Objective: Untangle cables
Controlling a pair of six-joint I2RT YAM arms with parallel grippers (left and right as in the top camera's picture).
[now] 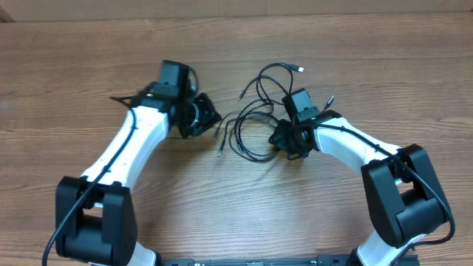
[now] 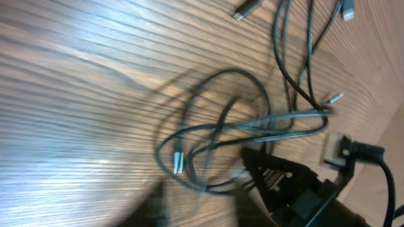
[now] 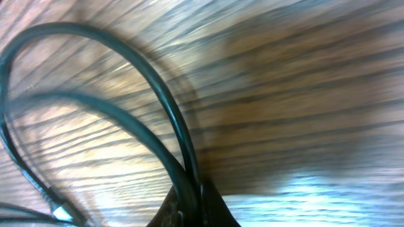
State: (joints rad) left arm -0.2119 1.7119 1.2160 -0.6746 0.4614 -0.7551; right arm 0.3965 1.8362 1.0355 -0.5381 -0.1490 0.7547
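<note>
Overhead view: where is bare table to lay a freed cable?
Free on the table: far-left corner beyond the left arm; far-right corner past the cables; near middle between it and the right arm. Crowded: the centre, between left gripper and right gripper.

- The left arm (image 1: 129, 144) has its black base by the near edge of the table (image 1: 66, 59), on the left. Its white link slants toward the far edge and inward.
- Its wrist turns toward the table's middle. The left gripper (image 1: 201, 117) is low over the surface and points at the other arm. Whether its jaws are apart cannot be told.
- The right arm (image 1: 355, 140) mirrors it from the near right, with its white link slanting inward.
- The right gripper (image 1: 290, 140) points left with its tips down at the surface and its jaws closed on a cable (image 3: 182, 135).
- The two grippers face each other across the middle, apart.
</note>
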